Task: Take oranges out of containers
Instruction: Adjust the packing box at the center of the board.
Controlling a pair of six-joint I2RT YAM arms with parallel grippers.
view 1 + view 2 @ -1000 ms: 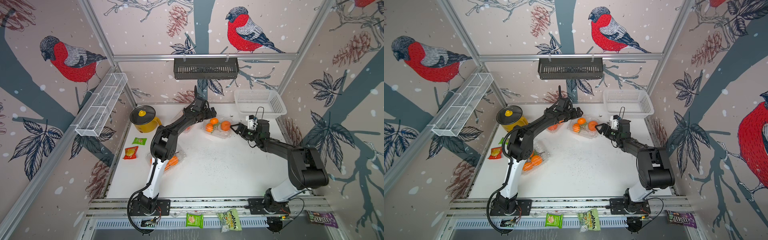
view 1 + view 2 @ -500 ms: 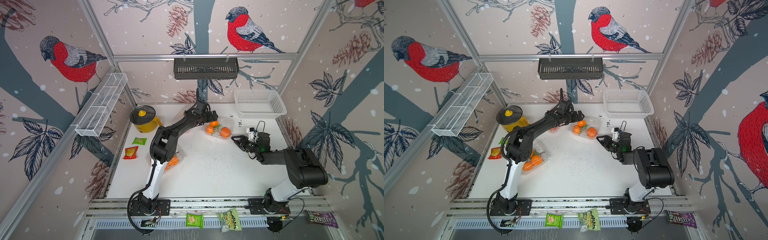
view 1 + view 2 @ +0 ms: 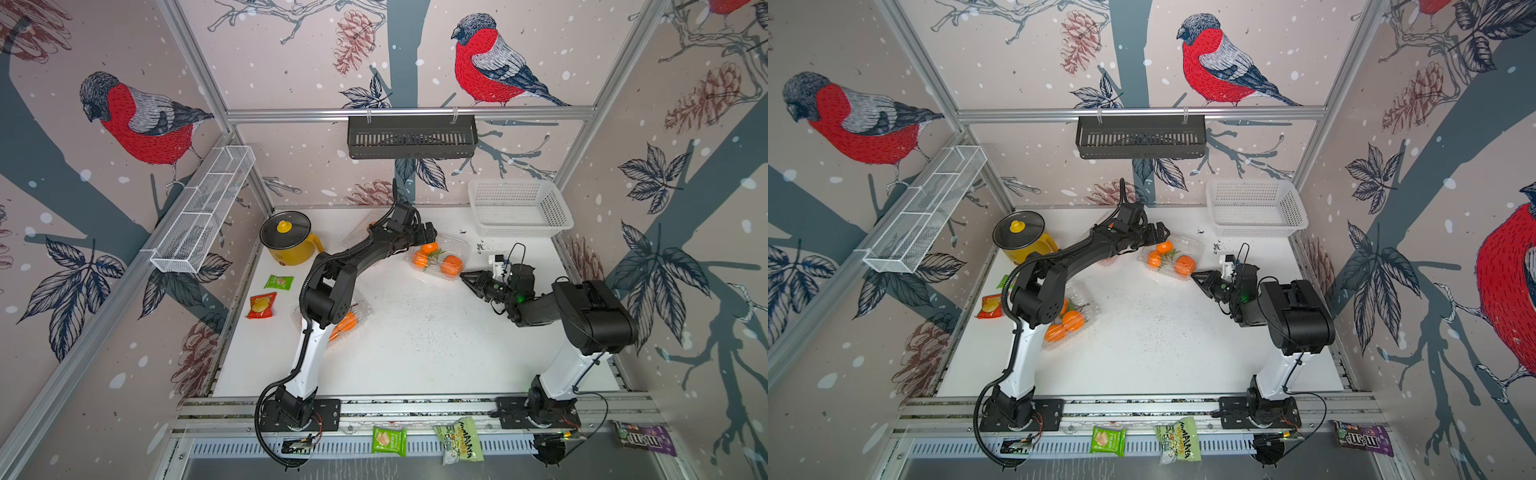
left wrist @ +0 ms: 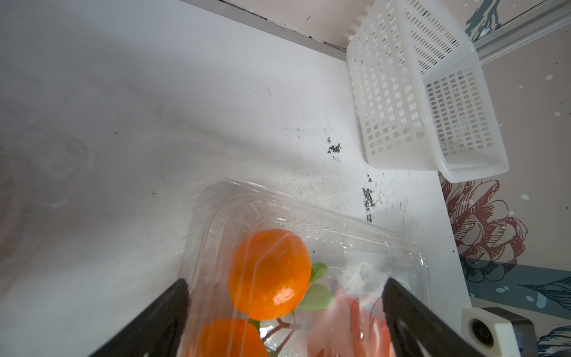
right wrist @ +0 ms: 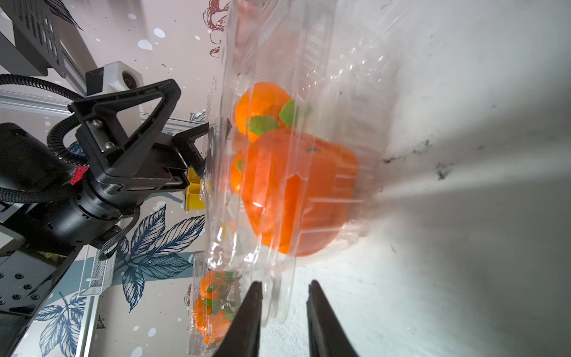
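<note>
Inventory of one white table with two arms mounted at its front rail.

- **Middle container:** a clear clamshell box toward the back of the table, lying between the two grippers. It holds three oranges with green leaves, seen through the plastic.
- **Left gripper:** sits at the far end of this box with its jaws spread wide and nothing clamped between them. In the left wrist view one finger stands to each side of an orange. Whether a fingertip touches the plastic cannot be told.
- **Right gripper:** sits low at the opposite corner of the box, jaws nearly together with the box's clear lip between them. Whether they actually pinch the lip cannot be told.
- **Near container:** a clear box on the left side of the table, partly under the left arm, with its oranges inside.
- **Far container:** a clear box behind the left forearm, mostly hidden.
- **White basket:** perforated, in the back right corner.
- **Yellow pot:** lidded, at the back left.
- **Green packet and red-orange packet:** lying near the left edge.
</note>
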